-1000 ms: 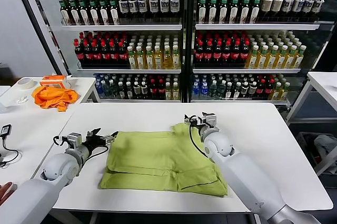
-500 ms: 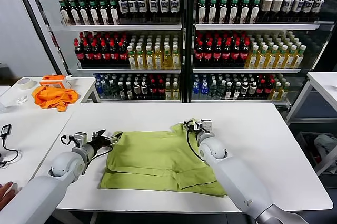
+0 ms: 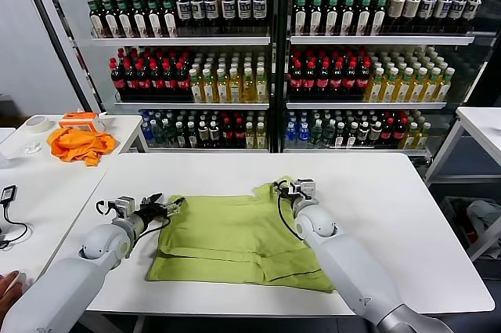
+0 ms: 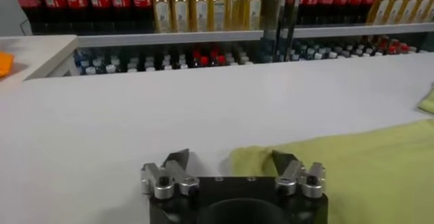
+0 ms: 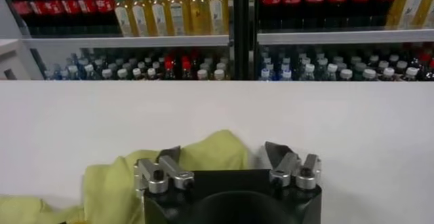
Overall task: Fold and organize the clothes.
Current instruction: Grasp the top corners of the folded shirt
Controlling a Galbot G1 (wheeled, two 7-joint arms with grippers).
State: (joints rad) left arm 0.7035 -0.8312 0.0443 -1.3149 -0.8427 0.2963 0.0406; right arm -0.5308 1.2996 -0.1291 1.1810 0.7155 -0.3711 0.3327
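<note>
The lime T-shirt (image 3: 239, 239) lies flat on the white surface (image 3: 391, 200), toward its near edge and roughly midway between the side edges, with a fold already showing along the shirt's near side. The left pincer (image 3: 174, 206) sits low at the shirt's left far corner; in the left wrist view its jaws stand apart with the cloth's corner lying between them, not visibly pinched. The right pincer (image 3: 283, 186) is at the shirt's right far corner, where the fabric bunches up; the right wrist view shows its jaws apart too, straddling a raised hump of cloth.

Both pincers sit at matching corners along the far edge, likely so the two can take the fabric together and carry that edge toward the near side, keeping the fold even. Neither grip looks made yet. An orange cloth (image 3: 78, 143) rests on a side table (image 3: 125, 125) at the left, well apart.
</note>
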